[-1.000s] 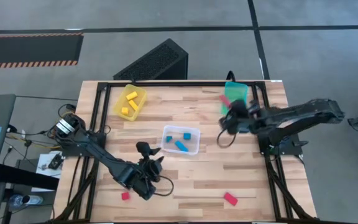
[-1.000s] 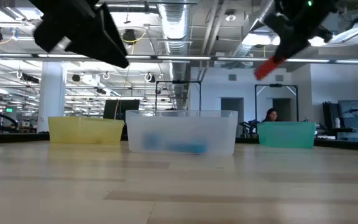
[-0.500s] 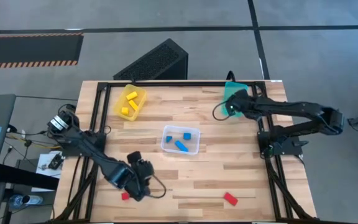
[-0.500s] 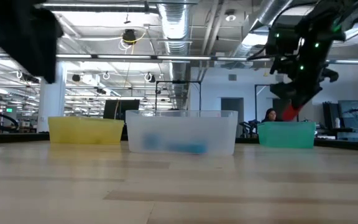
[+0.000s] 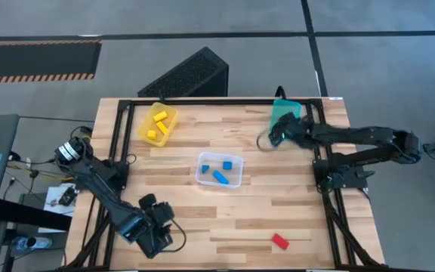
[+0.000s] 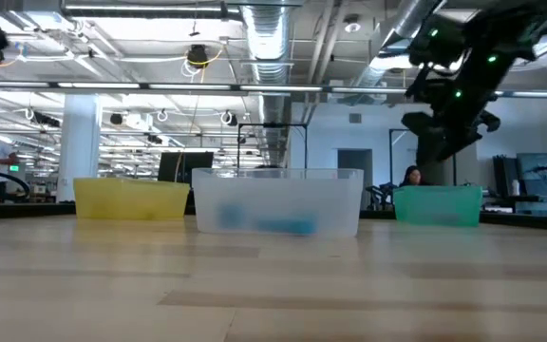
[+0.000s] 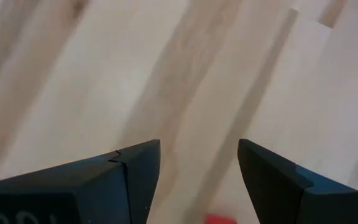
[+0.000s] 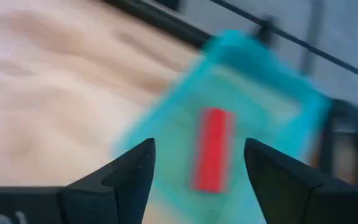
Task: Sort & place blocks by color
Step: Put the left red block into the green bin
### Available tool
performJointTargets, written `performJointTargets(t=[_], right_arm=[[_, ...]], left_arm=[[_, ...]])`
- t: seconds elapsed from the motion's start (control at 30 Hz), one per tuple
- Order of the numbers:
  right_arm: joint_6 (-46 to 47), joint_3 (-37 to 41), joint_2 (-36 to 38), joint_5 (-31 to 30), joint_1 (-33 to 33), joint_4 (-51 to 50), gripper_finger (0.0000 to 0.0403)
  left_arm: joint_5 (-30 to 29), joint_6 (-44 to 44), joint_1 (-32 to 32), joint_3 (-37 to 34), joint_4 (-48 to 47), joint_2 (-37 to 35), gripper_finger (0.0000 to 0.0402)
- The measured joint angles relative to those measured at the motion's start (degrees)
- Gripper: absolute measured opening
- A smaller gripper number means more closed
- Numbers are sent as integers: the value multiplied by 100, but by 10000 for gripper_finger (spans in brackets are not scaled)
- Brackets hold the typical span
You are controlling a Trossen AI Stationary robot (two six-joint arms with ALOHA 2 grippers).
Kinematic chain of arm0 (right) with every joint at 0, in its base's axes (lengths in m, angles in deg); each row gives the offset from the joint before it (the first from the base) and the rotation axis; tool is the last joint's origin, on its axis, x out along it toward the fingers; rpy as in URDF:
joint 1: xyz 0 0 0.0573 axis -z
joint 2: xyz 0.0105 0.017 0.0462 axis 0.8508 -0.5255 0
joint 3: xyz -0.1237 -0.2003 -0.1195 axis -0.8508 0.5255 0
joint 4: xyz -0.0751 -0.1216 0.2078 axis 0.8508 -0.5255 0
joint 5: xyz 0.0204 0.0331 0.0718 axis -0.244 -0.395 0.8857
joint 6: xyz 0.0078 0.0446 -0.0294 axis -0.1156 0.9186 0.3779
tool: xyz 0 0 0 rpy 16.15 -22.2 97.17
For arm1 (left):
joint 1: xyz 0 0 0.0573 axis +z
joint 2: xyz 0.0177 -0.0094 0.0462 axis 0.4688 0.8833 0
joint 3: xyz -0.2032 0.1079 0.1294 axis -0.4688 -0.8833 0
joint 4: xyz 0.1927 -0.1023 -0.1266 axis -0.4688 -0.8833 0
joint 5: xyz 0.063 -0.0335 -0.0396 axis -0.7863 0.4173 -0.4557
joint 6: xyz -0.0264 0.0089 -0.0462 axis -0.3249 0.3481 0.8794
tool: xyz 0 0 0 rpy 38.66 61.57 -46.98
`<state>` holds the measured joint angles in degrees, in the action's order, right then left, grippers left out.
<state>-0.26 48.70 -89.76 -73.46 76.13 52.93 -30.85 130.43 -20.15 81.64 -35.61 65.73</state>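
Note:
My left gripper (image 5: 157, 240) hangs open over the table's near left part (image 7: 199, 146). A small red block (image 7: 219, 219) lies on the wood just below the gap between its fingers; the gripper hides it in the high view. My right gripper (image 5: 273, 136) is open and empty above the near side of the teal bin (image 5: 287, 113), as the right wrist view (image 8: 199, 146) shows. A red bar (image 8: 211, 149) lies flat on that bin's floor. Another red block (image 5: 279, 241) lies on the table at the near right.
A yellow bin (image 5: 157, 123) with yellow blocks stands at the far left. A clear bin (image 5: 220, 170) with blue blocks stands mid-table. A black frame (image 5: 202, 100) runs round the table's edges. A dark ribbed box (image 5: 187, 75) sits beyond the far edge.
My right gripper has carried the red bar toward the far right, over the teal bin, and let it go; the bar now lies in the bin. My left gripper has gone toward the near left edge and down, over the small red block.

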Motion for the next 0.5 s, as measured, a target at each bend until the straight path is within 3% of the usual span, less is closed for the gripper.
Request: performJointTargets(t=[0.27,0.5], right_arm=[[651,448,256,-110,-2035,1163,276],[469,396,265,-120,-2632,1720,276]], left_arm=[[261,671,-743,0,320,35,200],[393,864,-1271,-11,314,449,200]])
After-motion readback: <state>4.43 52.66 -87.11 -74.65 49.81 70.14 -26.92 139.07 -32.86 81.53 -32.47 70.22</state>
